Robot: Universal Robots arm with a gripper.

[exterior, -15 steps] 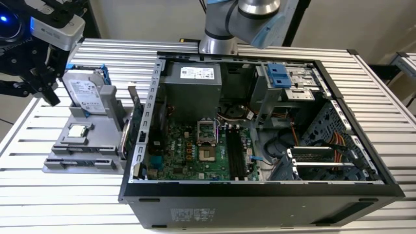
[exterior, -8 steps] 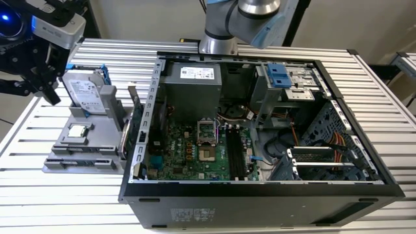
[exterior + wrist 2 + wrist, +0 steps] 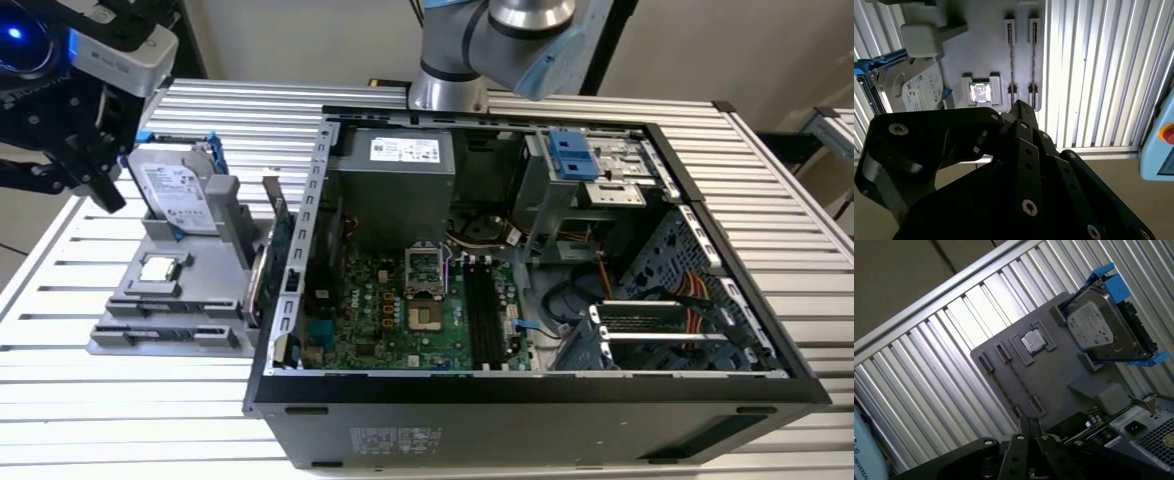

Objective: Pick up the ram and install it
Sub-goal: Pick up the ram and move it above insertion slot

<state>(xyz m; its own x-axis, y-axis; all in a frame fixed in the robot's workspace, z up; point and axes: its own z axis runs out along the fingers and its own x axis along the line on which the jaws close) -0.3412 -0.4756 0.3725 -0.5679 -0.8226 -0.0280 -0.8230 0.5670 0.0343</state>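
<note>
The ram (image 3: 1012, 60), seemingly on edge in the gray tray (image 3: 979, 55), lies lengthwise along its rim, below the gripper (image 3: 1019, 106), whose fingers are together, empty.

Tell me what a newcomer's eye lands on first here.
The open computer case dominates the exterior view's middle, green motherboard exposed. On that view's left, a hard drive in blue rails stands on a grey holder, with the black gripper above it.
</note>
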